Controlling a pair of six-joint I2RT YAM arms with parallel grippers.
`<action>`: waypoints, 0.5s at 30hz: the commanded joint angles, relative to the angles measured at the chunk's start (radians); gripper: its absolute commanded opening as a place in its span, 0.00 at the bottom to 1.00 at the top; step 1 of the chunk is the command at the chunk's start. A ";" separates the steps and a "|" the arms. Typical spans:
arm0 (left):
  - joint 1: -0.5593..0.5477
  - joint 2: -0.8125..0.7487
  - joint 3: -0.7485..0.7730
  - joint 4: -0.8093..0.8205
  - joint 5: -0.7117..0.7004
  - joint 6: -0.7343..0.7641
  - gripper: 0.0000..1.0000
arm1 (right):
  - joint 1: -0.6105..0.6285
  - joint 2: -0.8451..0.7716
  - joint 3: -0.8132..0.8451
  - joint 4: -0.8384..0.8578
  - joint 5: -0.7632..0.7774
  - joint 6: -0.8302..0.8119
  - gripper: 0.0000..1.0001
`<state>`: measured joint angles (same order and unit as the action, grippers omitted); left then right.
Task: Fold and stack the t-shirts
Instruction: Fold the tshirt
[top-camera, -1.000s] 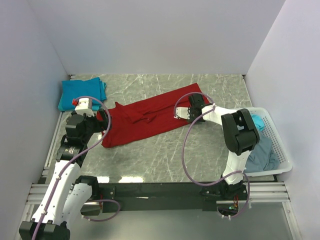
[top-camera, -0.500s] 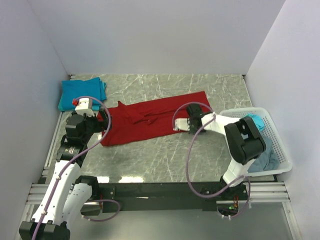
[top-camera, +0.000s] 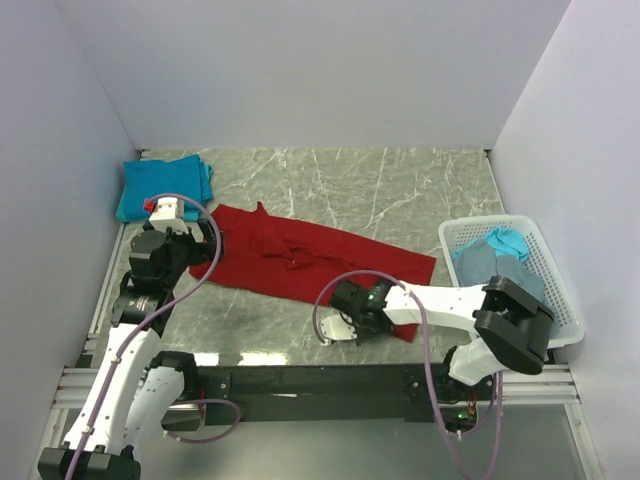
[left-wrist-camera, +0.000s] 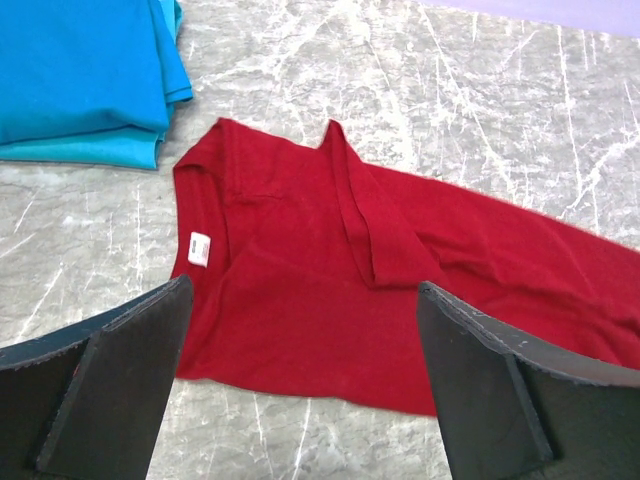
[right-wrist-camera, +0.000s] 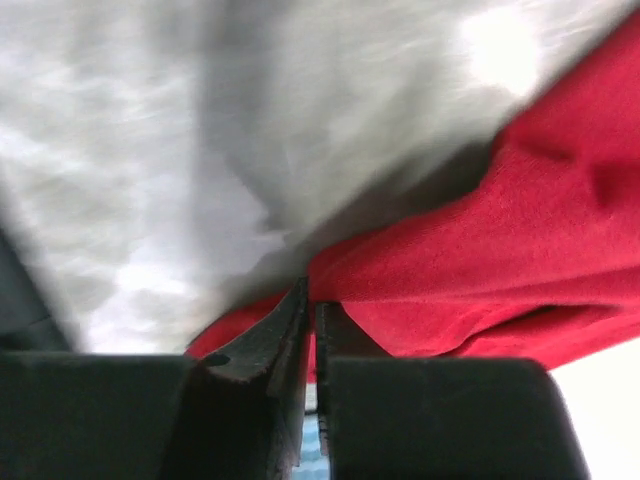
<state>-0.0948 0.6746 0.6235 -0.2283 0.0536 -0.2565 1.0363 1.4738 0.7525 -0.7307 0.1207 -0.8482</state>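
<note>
The red t-shirt (top-camera: 300, 260) lies stretched across the table from the left to the front right. My right gripper (top-camera: 350, 322) is shut on its hem end (right-wrist-camera: 470, 260) near the front edge. My left gripper (top-camera: 200, 245) is open above the shirt's collar end (left-wrist-camera: 300, 300), where a white label shows. A folded teal t-shirt (top-camera: 165, 187) lies at the back left; it also shows in the left wrist view (left-wrist-camera: 85, 75). More teal (top-camera: 510, 241) and grey-blue (top-camera: 478, 262) shirts lie in the basket.
A white lattice basket (top-camera: 560, 290) stands at the right edge. Grey walls close the back and both sides. The black rail (top-camera: 300, 380) with the arm bases runs along the front.
My right gripper has pulled the red shirt's end from the back middle toward the front, swinging the shirt round. The left arm has hardly moved.
</note>
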 joint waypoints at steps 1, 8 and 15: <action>0.000 -0.023 0.019 0.046 0.025 0.002 0.99 | 0.031 -0.095 0.014 -0.148 -0.053 0.112 0.12; 0.000 -0.015 0.021 0.049 0.038 0.002 0.99 | -0.144 -0.190 0.249 -0.228 -0.180 0.094 0.43; 0.000 -0.020 0.021 0.050 0.037 0.010 0.99 | -0.465 0.075 0.578 -0.019 -0.543 0.278 0.61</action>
<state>-0.0948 0.6647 0.6235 -0.2241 0.0746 -0.2554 0.6704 1.4021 1.2110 -0.8650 -0.1936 -0.7063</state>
